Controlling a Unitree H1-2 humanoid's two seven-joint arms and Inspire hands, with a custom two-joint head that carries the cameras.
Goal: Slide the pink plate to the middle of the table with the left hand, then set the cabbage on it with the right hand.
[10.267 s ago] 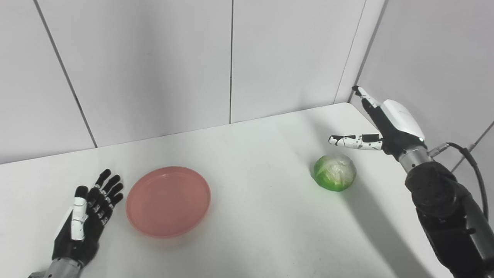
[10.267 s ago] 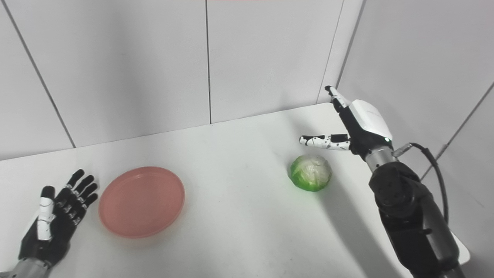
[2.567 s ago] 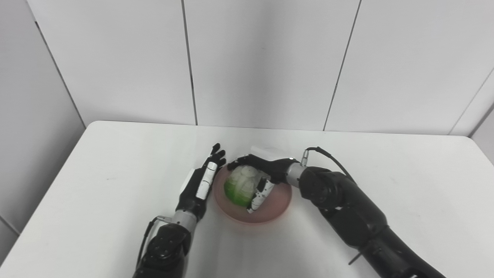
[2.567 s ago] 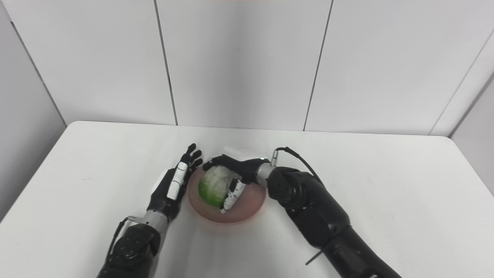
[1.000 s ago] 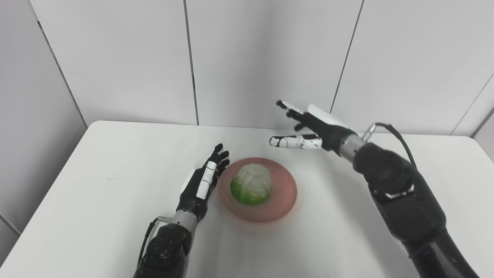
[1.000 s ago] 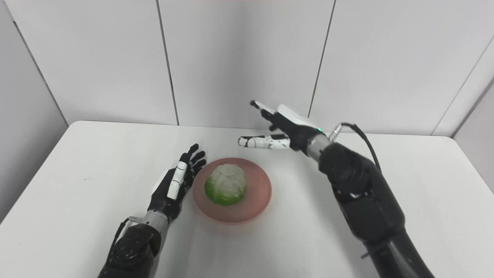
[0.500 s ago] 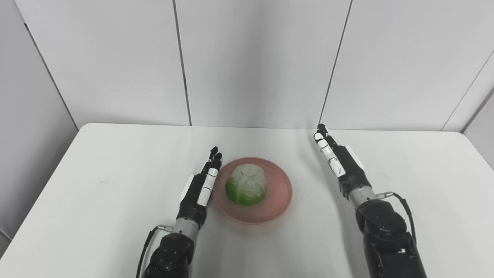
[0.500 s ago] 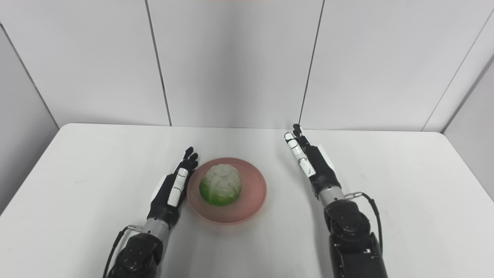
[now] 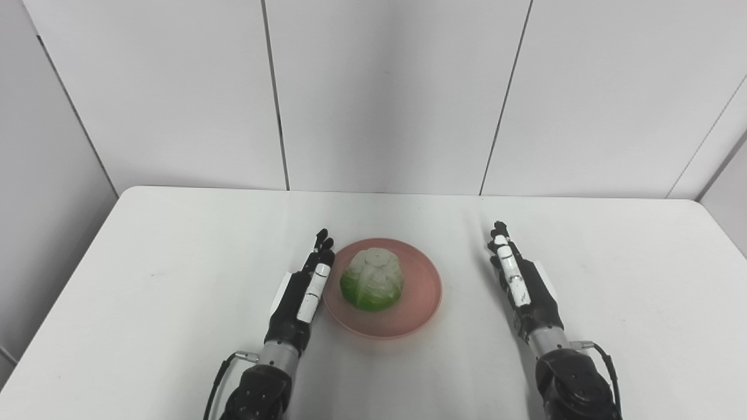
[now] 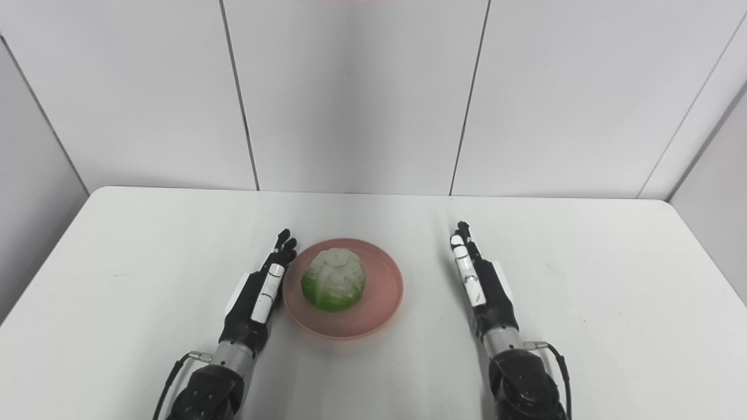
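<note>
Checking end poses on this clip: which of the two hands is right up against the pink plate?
The left hand: its fingers lie along the pink plate's left rim, open. The right hand, also open, rests well off to the plate's right, bare table between them.

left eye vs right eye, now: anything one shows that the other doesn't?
Left eye only: a wider strip of the left wall beside the table. Right eye only: a wider strip of the right wall past the table's right edge. Both: the cabbage on the pink plate, the left hand open at its left rim, the right hand open, apart from it.
</note>
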